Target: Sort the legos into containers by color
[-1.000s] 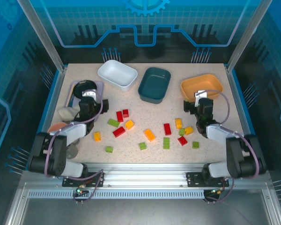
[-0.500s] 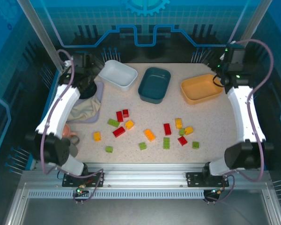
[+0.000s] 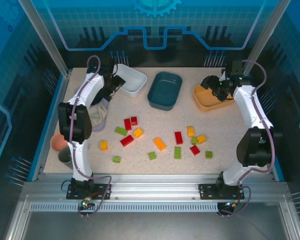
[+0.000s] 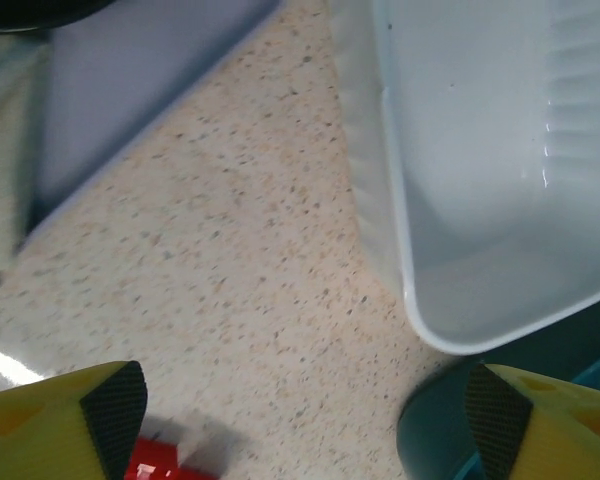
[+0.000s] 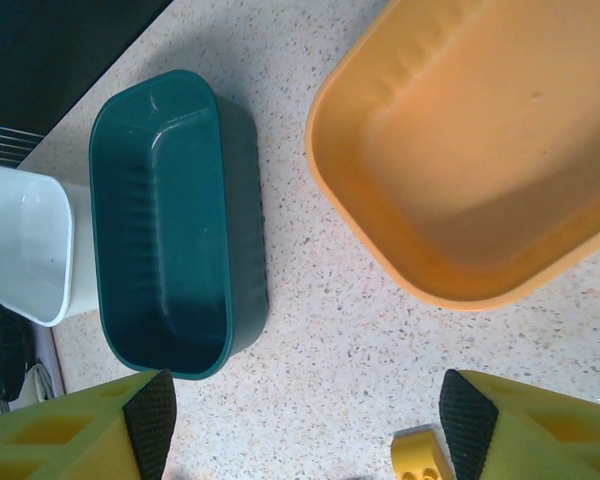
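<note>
Red, orange-yellow and light green legos lie scattered mid-table, among them a red one (image 3: pixel 178 137), an orange one (image 3: pixel 159 144) and a green one (image 3: pixel 177 152). Along the back stand the white container (image 3: pixel 125 79), the dark teal container (image 3: pixel 165 90) and the orange-yellow container (image 3: pixel 217 95). My left gripper (image 3: pixel 115 84) hovers open beside the white container (image 4: pixel 500 200), over bare table, with a red lego (image 4: pixel 165 462) at the frame's bottom. My right gripper (image 3: pixel 212 86) hangs open between the teal container (image 5: pixel 170 220) and the orange-yellow container (image 5: pixel 480 150), with a yellow lego (image 5: pixel 420 458) near its right finger. Both grippers hold nothing.
A lavender tray (image 4: pixel 130 90) with a black dish (image 4: pixel 30 10) and a crumpled cloth (image 3: pixel 94 114) sits at the left, behind my left arm. A pink cup (image 3: pixel 57 142) and a grey mug (image 3: pixel 65 156) stand by the front left edge. Blue walls ring the table.
Both arms have unfolded from near their bases, swung up to the back corners, then come inward: the left gripper beside the white container, the right by the orange-yellow container's left end.
</note>
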Robot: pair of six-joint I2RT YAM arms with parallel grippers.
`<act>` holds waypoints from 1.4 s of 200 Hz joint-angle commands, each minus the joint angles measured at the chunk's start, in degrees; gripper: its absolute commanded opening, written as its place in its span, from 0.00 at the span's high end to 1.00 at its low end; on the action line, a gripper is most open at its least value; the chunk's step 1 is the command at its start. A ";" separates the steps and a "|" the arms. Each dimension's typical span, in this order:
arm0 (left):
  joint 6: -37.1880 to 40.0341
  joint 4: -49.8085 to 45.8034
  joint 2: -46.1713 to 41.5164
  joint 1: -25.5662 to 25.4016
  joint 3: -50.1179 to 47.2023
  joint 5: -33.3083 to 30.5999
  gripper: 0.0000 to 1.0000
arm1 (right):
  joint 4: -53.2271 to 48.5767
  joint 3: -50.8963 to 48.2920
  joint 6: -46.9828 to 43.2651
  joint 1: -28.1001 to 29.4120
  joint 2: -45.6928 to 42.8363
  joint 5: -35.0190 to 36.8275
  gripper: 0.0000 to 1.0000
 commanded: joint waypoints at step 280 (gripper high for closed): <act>35.35 -3.98 9.87 -2.20 9.52 -2.00 1.00 | -4.87 25.74 3.21 -1.38 27.64 4.55 0.36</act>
